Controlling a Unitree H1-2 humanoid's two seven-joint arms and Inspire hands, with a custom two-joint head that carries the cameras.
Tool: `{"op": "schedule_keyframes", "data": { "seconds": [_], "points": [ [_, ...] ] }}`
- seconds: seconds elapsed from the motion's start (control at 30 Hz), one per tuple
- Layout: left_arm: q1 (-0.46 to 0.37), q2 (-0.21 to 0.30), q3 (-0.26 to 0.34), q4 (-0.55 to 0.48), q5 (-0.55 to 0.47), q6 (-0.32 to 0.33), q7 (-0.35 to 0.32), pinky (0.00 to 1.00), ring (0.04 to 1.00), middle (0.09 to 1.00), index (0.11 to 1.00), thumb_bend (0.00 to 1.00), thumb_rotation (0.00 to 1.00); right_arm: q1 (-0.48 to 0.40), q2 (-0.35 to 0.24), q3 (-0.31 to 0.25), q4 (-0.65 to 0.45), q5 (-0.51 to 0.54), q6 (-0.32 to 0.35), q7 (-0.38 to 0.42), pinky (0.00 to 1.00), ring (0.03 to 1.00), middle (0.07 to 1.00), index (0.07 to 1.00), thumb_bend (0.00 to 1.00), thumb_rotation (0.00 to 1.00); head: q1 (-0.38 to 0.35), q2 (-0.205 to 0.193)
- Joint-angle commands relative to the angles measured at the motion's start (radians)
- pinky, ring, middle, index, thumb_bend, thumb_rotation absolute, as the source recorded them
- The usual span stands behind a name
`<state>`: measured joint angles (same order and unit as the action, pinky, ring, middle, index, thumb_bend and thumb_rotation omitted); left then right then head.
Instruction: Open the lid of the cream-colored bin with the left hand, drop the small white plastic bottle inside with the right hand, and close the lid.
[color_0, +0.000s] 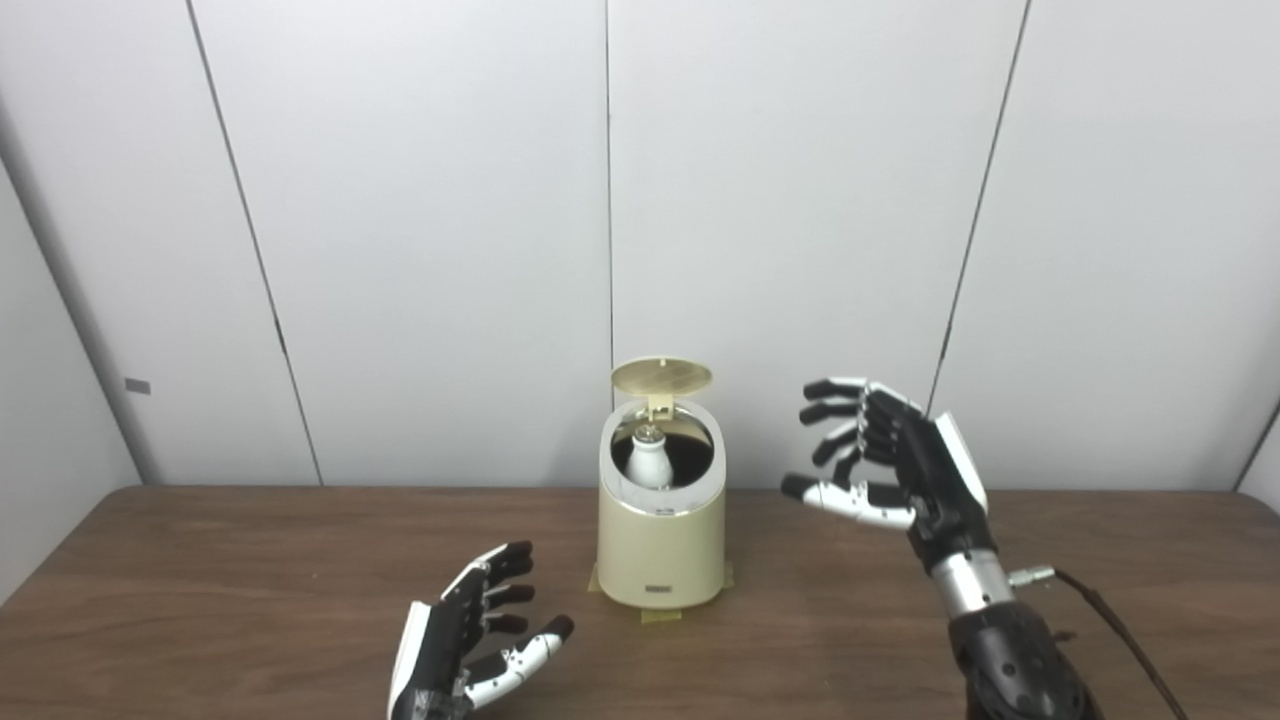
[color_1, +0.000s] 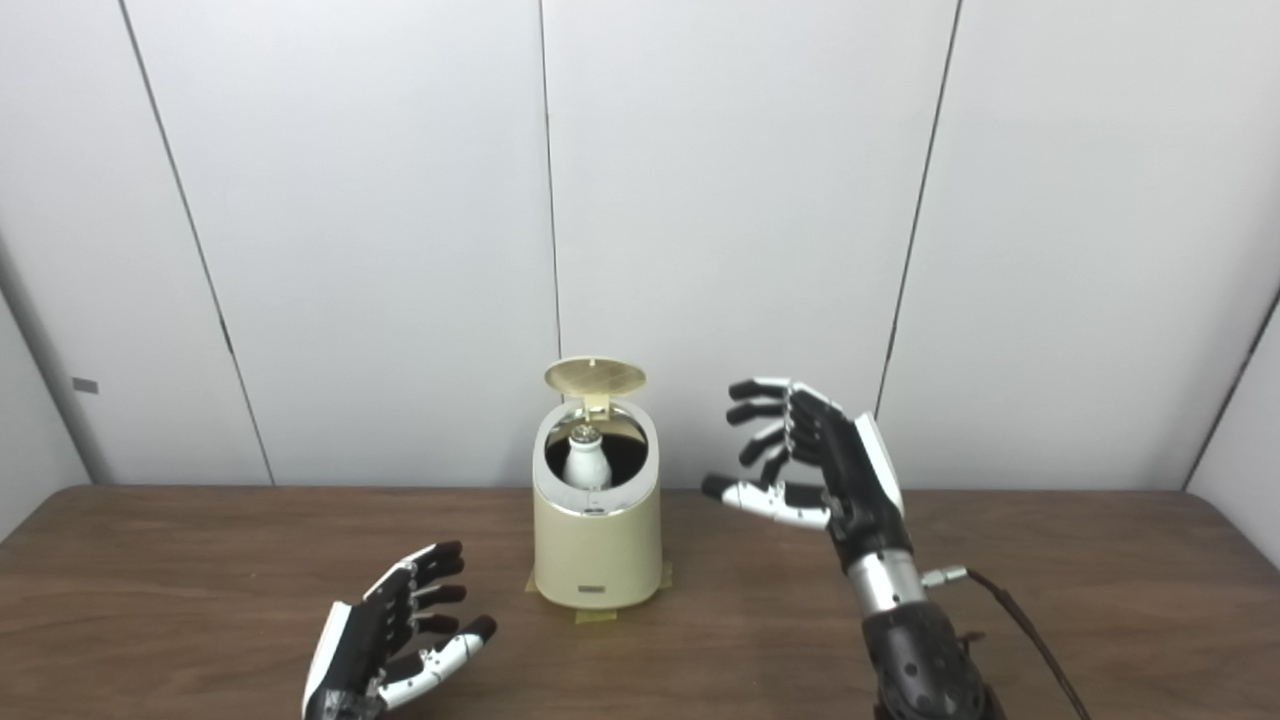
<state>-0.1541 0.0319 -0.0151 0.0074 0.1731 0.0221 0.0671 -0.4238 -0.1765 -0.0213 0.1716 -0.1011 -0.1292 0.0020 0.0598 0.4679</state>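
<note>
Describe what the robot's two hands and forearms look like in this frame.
Left hand and right hand: black fingers and palms, white shells on the backs, white thumb segments with black tips. The right hand has a silver metal wrist above a black textured forearm; a dark cable runs from the wrist.

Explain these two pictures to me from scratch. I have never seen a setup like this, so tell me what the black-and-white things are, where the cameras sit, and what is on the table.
Both pictures come from two cameras side by side on a humanoid robot's head, so they show one scene from slightly different spots. The black-and-white things are its two mechanical hands, on arms coming in from the bottom edge. The left hand is low over the brown table, fingers apart, holding nothing. The right hand is raised beside the bin, also open and empty. In the middle stands a cream-colored bin with its round lid flipped up. A small white bottle stands inside the opening. Behind is a plain white panelled wall.
</note>
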Motion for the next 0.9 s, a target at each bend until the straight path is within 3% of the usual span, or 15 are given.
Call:
{"op": "schedule_keyframes", "data": {
  "seconds": [0.0, 0.17, 0.57, 0.8, 0.87],
  "points": [
    [-0.044, 0.002, 0.001, -0.037, -0.004, -0.032, 0.002, 0.64, 0.74, 0.804, 0.821, 0.63, 0.09, -0.014, -0.023, -0.018, -0.04, 0.028, -0.02, 0.013, 0.36, 0.477, 0.696, 0.734, 0.81, 0.11, 0.002, -0.002],
    [-0.049, 0.008, 0.006, -0.029, -0.008, -0.037, 0.004, 0.63, 0.724, 0.796, 0.821, 0.64, 0.1, 0.049, -0.007, -0.041, -0.003, 0.111, -0.055, 0.037, 0.53, 0.575, 0.753, 0.775, 0.82, 0.12, -0.001, -0.001],
    [-0.069, 0.027, 0.004, -0.026, -0.025, -0.05, -0.01, 0.63, 0.735, 0.802, 0.823, 0.66, 0.15, 0.091, 0.047, -0.063, 0.042, 0.17, -0.124, 0.033, 0.5, 0.603, 0.758, 0.789, 0.8, 0.17, 0.005, -0.012],
    [-0.198, 0.087, -0.002, -0.054, 0.007, -0.01, -0.048, 0.75, 0.809, 0.825, 0.844, 0.78, 0.38, 0.107, 0.059, -0.073, 0.057, 0.168, -0.135, 0.018, 0.59, 0.595, 0.758, 0.801, 0.78, 0.15, 0.008, -0.02],
    [-0.246, 0.106, -0.007, -0.058, 0.025, 0.021, -0.056, 0.79, 0.83, 0.839, 0.856, 0.81, 0.44, 0.108, 0.06, -0.075, 0.062, 0.17, -0.137, 0.02, 0.57, 0.591, 0.762, 0.805, 0.77, 0.13, 0.006, -0.025]
  ]
}}
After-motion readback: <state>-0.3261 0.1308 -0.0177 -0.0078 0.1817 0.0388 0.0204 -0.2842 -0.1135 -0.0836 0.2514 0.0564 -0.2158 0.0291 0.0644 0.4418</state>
